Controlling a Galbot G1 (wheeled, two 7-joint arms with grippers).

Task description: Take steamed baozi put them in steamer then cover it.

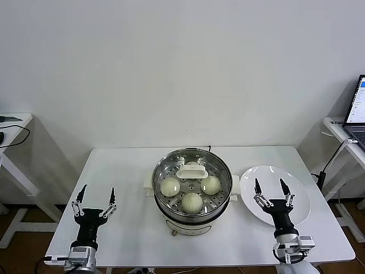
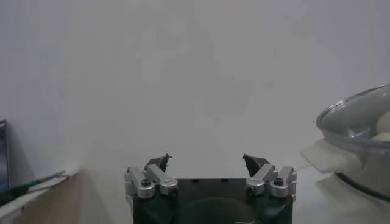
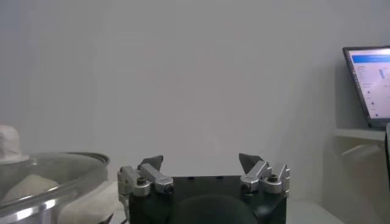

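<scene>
The steamer [image 1: 165,216] stands at the table's middle with the glass cover [image 1: 171,165] on it, its cream-white handle [image 1: 192,170] on top. Three baozi [image 1: 170,186] [image 1: 192,202] [image 1: 211,184] show through the glass on the perforated tray; a fourth sits under the handle, mostly hidden. My left gripper [image 1: 96,196] is open and empty at the table's front left, apart from the pot. My right gripper [image 1: 270,189] is open and empty over the white plate [image 1: 301,191]. The cover's edge shows in the left wrist view [image 2: 356,119] and the right wrist view [image 3: 55,170].
The white plate right of the steamer holds nothing. A laptop [image 1: 358,111] sits on a side table at far right, with a cable [image 1: 331,160] hanging down. Another side table [image 1: 12,123] stands at far left. A white wall lies behind.
</scene>
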